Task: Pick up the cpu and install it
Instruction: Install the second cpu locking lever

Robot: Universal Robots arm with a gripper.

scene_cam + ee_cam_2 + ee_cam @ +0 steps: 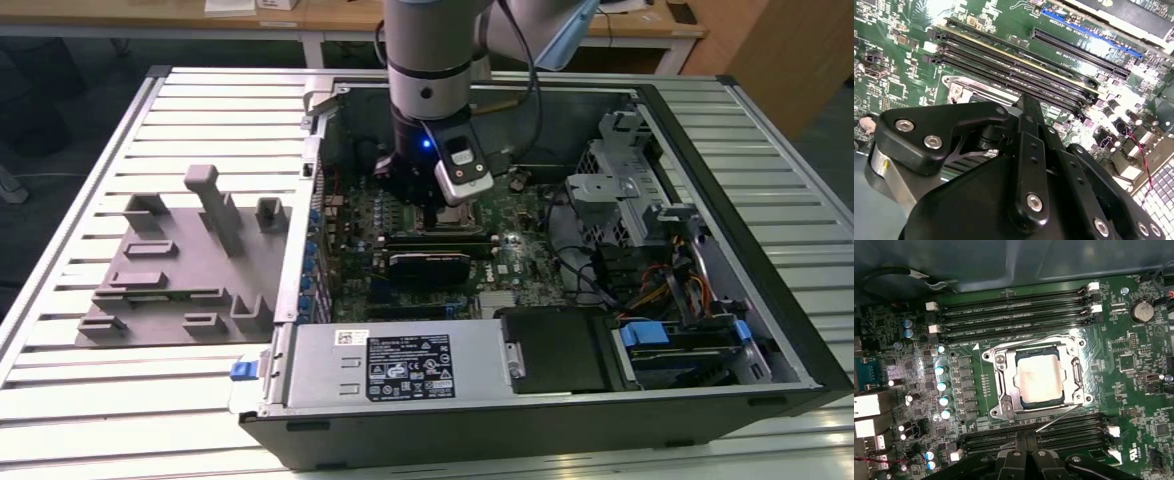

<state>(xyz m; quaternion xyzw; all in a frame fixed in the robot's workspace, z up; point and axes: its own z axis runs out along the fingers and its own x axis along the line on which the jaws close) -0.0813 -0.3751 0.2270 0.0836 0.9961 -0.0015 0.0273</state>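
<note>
The cpu point(1039, 380) sits flat in the motherboard socket point(1036, 381), its pale silver top with a darker rim framed on all sides by the socket's metal frame; that much I can see in the first wrist view. As for writing, the black label point(408, 367) on the power supply point(394, 365) carries dense white print and symbols in the exterior view, too small for me to make out, and the green motherboard point(1134, 370) has fine white lettering beside its parts that I cannot make out either. The exterior view shows my arm point(430, 60) reaching down into the open computer case point(694, 130), with a grey tray point(174, 270) of moulded holders lying on the slatted table point(80, 180) toward the exterior view's left, beside the case. In both wrist views I see rows of black memory slots point(1014, 310) on either side of the socket (the second wrist view also shows a long slot with a blue edge point(1089, 47) beyond them). My pincer point(1026, 442) hangs just above the board near the socket, with its two fingers point(1015, 460) pressed together and nothing pinched between them. The black linkage point(1026, 165) of the pincer crowds the near part of the second wrist view.
</note>
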